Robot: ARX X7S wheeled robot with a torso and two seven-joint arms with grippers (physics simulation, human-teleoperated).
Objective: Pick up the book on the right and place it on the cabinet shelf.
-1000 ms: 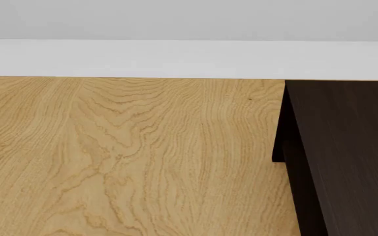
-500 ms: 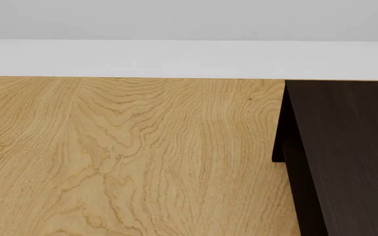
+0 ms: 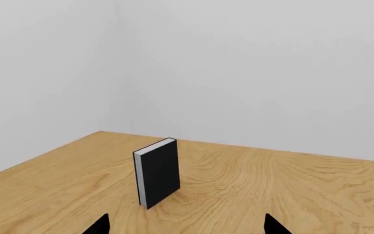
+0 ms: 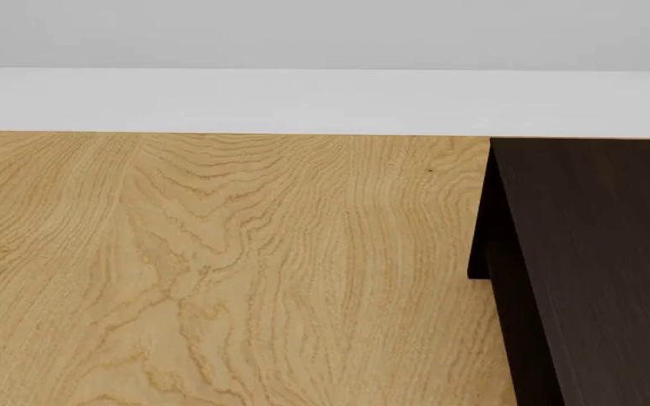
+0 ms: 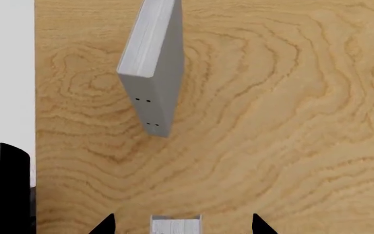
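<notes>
Only the right gripper (image 5: 182, 225) tips show, straddling a cropped book (image 5: 175, 226)

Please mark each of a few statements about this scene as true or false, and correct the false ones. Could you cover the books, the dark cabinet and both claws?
1. The black-covered book with white page edges stands upright on the light wood-grain table. True.
2. The left claw grips the black book. False: it is open and apart from the book.
3. The head view shows a grey book lying on the very dark brown cabinet. False: no book shows in that view.
4. The right wrist view shows a plain light-grey hardcover book standing on the table. True.
5. The right claw is shut. False: its fingers stand wide apart.
</notes>
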